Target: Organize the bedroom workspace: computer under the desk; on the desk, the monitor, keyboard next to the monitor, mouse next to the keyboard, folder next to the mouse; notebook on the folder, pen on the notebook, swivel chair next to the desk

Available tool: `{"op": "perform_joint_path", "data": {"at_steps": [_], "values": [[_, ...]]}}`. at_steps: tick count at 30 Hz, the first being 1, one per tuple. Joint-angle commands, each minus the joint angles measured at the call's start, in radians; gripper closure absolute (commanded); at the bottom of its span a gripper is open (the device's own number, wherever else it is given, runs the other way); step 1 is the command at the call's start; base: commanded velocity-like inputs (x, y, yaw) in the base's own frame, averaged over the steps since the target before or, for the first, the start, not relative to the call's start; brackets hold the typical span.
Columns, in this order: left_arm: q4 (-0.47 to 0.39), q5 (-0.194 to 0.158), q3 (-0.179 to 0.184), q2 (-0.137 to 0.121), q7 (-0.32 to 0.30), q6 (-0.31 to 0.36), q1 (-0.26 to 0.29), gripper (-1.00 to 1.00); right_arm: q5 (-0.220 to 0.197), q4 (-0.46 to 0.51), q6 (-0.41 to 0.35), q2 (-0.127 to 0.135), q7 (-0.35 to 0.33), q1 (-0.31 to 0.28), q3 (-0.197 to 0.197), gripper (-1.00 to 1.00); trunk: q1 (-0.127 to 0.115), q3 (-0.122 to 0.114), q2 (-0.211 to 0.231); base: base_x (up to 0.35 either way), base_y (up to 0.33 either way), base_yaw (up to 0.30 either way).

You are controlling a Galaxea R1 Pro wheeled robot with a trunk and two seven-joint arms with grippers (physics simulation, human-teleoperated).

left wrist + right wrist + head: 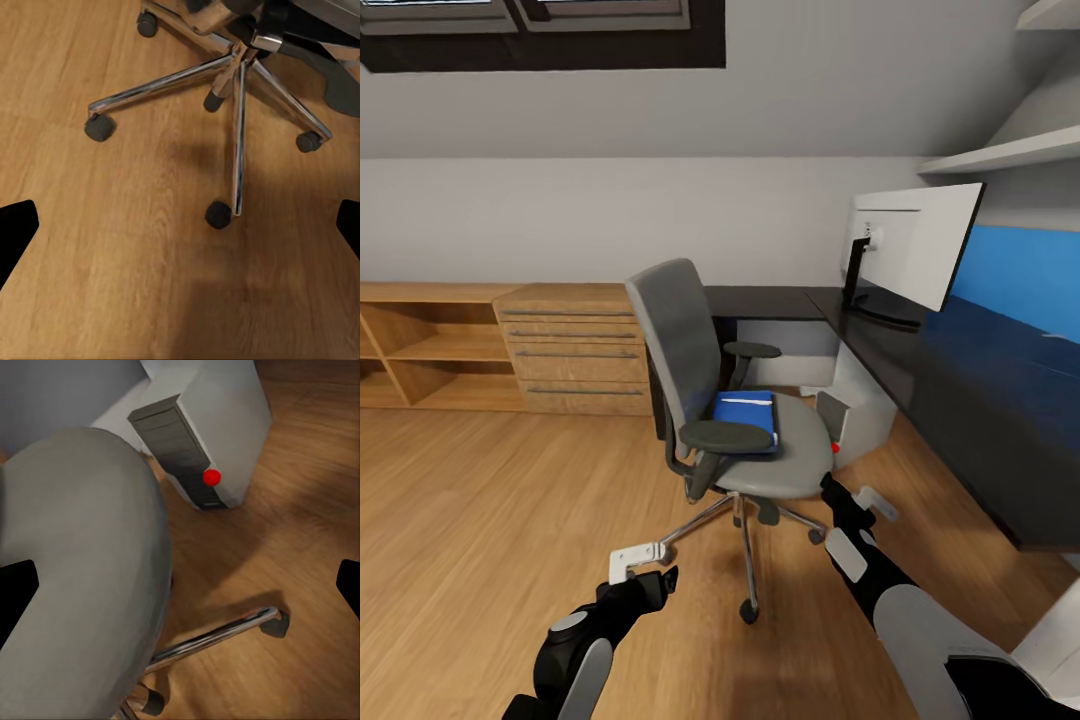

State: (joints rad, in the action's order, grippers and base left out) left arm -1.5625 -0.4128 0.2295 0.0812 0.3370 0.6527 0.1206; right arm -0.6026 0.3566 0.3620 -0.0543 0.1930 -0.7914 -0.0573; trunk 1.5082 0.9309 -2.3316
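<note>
Head view: swivel chair (730, 420) stands on the plank floor (490, 520) beside the black surface (920, 350), blue folder (745, 418) lying on its seat; monitor (910, 250) upright on the surface, computer (850, 410) beneath. Left end effector (650, 565) and right end effector (855, 495) both spread, empty, near the chair base.

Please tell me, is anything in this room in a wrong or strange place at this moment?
Yes. A blue folder lies on the seat of the swivel chair, partly under its armrest, not on the desk. The monitor also shows its white back to the room, facing the blue panel, which looks odd.
</note>
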Motion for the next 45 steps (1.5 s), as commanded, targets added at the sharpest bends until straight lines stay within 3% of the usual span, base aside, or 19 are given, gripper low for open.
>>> {"op": "perform_joint_path", "data": {"at_steps": [1,2,5,20,45], "values": [[-0.001,-0.011,0.001,-0.001,0.009,0.002,0.001,-1.0,-0.003,0.0,0.003,0.0,-0.001,0.0,-0.004,-1.0,0.0,0.001,0.0,0.01,0.008,0.0],[-0.014,-0.011,-0.032,-0.014,0.007,0.001,0.001,-1.0,-0.003,0.004,0.001,0.002,0.001,0.0,-0.005,-1.0,0.0,0.001,0.0,0.046,0.153,0.0],[-0.015,-0.011,-0.037,-0.017,0.007,0.002,0.001,-1.0,-0.005,0.018,0.001,0.003,0.001,0.0,-0.006,-1.0,0.0,0.001,0.0,0.031,0.071,0.0],[-0.016,-0.011,-0.039,-0.018,0.007,0.002,0.001,-1.0,-0.005,0.026,0.002,0.016,0.001,0.0,-0.009,-1.0,0.0,0.001,0.0,0.006,0.002,0.0],[-0.016,-0.011,-0.04,-0.018,0.007,0.002,0.001,-1.0,-0.006,0.02,-0.013,0.052,0.017,0.0,-0.015,-1.0,0.0,0.001,0.0,0.106,0.0,0.0]]}}
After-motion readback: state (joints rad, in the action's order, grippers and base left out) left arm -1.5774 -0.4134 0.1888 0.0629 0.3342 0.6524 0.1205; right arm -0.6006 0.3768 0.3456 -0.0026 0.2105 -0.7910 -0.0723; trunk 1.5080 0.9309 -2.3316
